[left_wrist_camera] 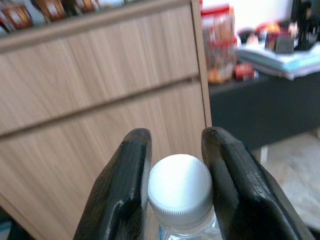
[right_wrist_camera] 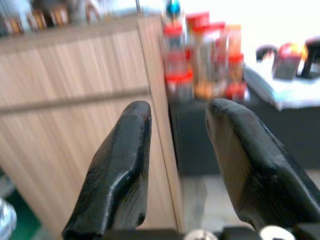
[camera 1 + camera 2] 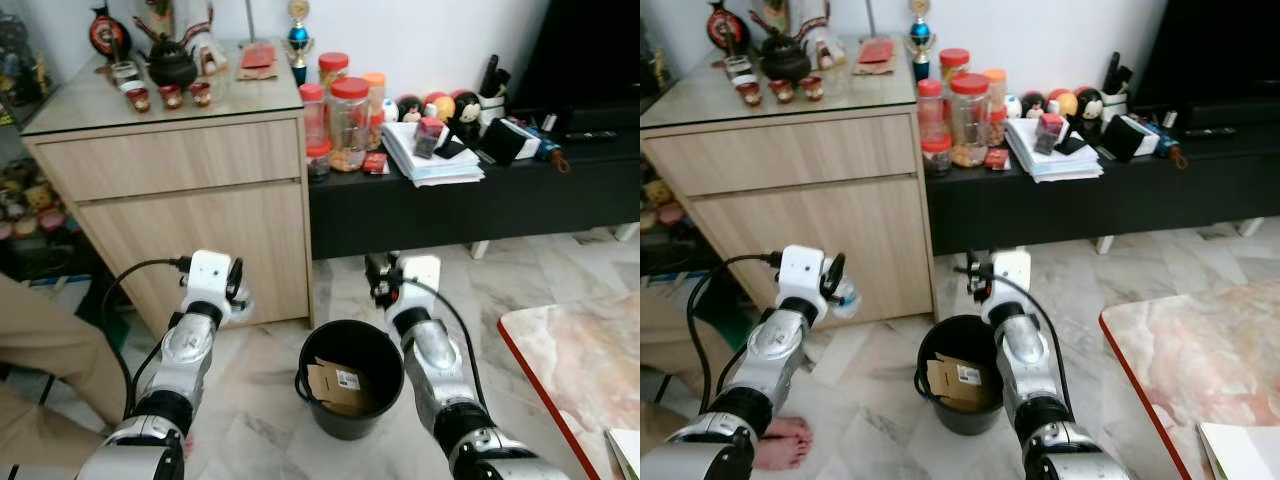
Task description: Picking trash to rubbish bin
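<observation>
Hidden and cut-off parts

The bottle in the left hand shows just its white cap; its body runs off the frame. The jars beside the cabinet are blurred.

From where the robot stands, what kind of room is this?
Most likely a living room in a home. A wooden cabinet carries a teapot and small cups, a low black bench holds snack jars and papers, and the floor is marble tile with a black bin on it.
</observation>
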Tool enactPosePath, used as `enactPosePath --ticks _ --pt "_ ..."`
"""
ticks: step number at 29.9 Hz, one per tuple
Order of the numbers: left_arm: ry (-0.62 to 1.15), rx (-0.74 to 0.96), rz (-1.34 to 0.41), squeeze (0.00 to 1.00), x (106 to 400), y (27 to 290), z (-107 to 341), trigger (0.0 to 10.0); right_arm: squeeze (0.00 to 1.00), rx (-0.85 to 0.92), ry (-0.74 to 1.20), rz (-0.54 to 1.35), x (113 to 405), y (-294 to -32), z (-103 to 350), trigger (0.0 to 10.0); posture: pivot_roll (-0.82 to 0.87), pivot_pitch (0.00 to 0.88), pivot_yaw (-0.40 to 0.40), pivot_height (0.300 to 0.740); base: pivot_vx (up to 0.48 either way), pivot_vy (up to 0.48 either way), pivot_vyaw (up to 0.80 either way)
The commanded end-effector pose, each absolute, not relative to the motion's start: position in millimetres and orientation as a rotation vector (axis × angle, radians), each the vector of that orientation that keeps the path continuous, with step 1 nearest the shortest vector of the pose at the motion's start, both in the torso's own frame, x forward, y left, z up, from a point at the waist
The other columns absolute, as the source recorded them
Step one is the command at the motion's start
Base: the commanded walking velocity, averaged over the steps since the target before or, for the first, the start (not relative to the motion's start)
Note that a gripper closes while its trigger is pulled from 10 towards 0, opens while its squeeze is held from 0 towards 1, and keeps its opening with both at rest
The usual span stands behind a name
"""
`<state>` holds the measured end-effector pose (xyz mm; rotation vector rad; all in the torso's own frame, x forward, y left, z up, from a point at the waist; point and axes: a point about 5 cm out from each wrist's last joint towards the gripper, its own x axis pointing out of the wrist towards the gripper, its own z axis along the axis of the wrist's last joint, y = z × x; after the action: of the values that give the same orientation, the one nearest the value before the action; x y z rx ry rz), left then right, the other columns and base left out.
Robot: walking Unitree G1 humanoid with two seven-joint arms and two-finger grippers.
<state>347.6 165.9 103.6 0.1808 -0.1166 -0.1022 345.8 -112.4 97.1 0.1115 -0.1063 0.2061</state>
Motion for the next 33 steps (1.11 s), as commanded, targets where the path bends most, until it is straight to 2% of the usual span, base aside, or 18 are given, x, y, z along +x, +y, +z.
enactPosePath --ticks 1,7,18,26,29,33 --pt "-0.178 0.163 -0.101 0.0 352.3 162.5 117.7 10.0 0.0 0.123 -0.162 0.196 351.5 -110.9 111.9 10.0 0.18 0.0 0.024 0.74 0.0 0.0 0.0" --pt "-0.208 0.151 -0.101 0.0 353.5 155.8 124.1 10.0 0.0 0.132 -0.212 0.225 354.7 -102.2 126.1 10.0 0.18 0.0 0.019 0.74 0.0 0.0 0.0" --pt "-0.208 0.141 -0.105 0.0 352.3 152.9 123.1 10.0 0.0 0.124 -0.168 0.255 349.1 -93.2 116.0 10.0 0.19 0.0 0.011 0.74 0.0 0.0 -0.11" --pt "-0.21 0.14 -0.11 0.0 352.6 152.3 123.9 10.0 0.0 0.126 -0.162 0.26 348.7 -91.1 115.6 10.0 0.19 0.0 0.011 0.74 0.248 0.0 0.0" --pt "-0.219 0.135 -0.113 0.0 353.7 151.0 126.7 10.0 0.0 0.137 -0.19 0.261 350.6 -89.7 122.9 10.0 0.19 0.0 0.012 0.74 0.28 0.0 -0.8" --pt "-0.22 0.134 -0.115 0.0 353.6 149.7 126.7 10.0 0.0 0.135 -0.202 0.259 351.1 -90.7 125.4 10.0 0.19 0.0 0.012 0.74 0.3 0.0 0.0"
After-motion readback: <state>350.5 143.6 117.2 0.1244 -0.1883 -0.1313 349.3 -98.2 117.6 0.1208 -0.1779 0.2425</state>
